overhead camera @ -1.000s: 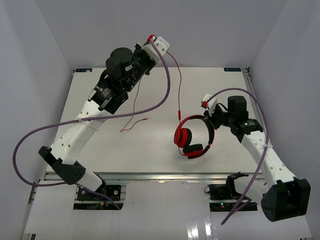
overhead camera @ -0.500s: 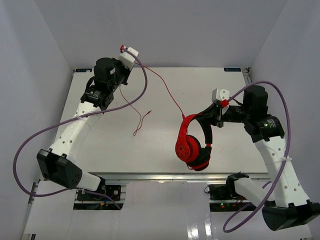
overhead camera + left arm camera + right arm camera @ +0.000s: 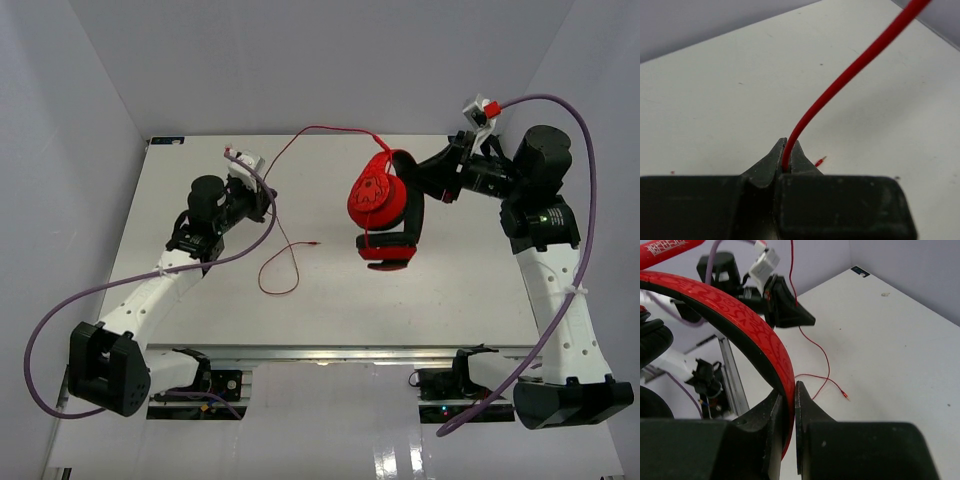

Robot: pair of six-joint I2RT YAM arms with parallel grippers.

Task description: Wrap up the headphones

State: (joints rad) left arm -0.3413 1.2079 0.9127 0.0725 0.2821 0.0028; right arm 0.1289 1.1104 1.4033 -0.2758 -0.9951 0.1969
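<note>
Top external: right gripper (image 3: 425,178) clamps the headphones (image 3: 383,205) aloft by the headband (image 3: 740,320); left gripper (image 3: 267,196) pinches the cord (image 3: 320,130) (lower, but well above the table (image 3: 450,290)) — spanning it, likely for winding.

Nothing you can read cleanly; white lettering on the red band of the headphones (image 3: 742,322) is cropped and blurred. Dark sticker (image 3: 860,271) at the table (image 3: 900,365) corner; too small to read.
</note>
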